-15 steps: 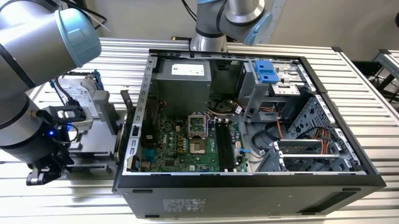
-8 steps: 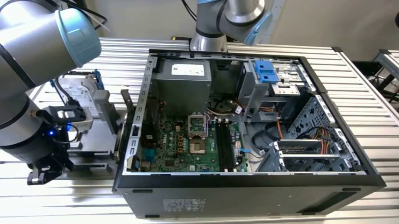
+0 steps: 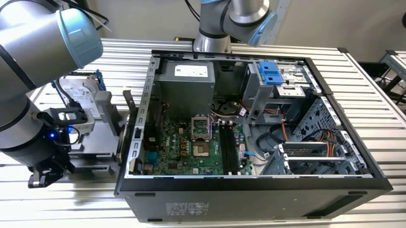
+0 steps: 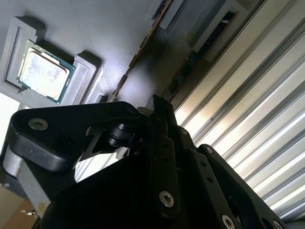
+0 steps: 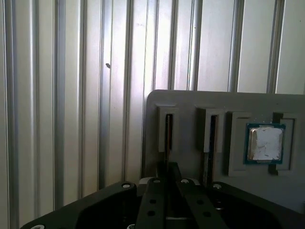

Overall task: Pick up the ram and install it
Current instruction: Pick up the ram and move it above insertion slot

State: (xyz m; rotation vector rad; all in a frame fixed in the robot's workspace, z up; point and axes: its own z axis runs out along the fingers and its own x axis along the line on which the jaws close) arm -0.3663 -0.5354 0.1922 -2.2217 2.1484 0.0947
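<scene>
A grey parts holder [image 5: 190, 101] [image 4: 105, 24] carries two thin sticks standing on edge in narrow slots. The ram [image 5: 168, 131] [image 4: 189, 64] in the slot farthest from the square silver processor chip [image 5: 265, 144] [image 4: 44, 71] lines up with my gripper [image 5: 170, 167] [image 4: 158, 102]. The black fingers look pressed together right at that slot's near end. I cannot tell whether they touch the stick. A second stick [image 5: 211, 136] [image 4: 143, 43] stands in the neighbouring slot. In the exterior view the gripper [image 3: 41, 179] hangs low at the left, beside the holder [image 3: 89, 142].
An open computer case [image 3: 254, 183] lies in the middle of the ribbed metal table [image 3: 70, 209], its green motherboard [image 3: 184, 147] and long black memory slots [image 3: 225, 142] exposed. A silver hard drive [image 3: 79, 99] stands on the holder. A second arm's base [image 3: 212, 40] rises behind the case.
</scene>
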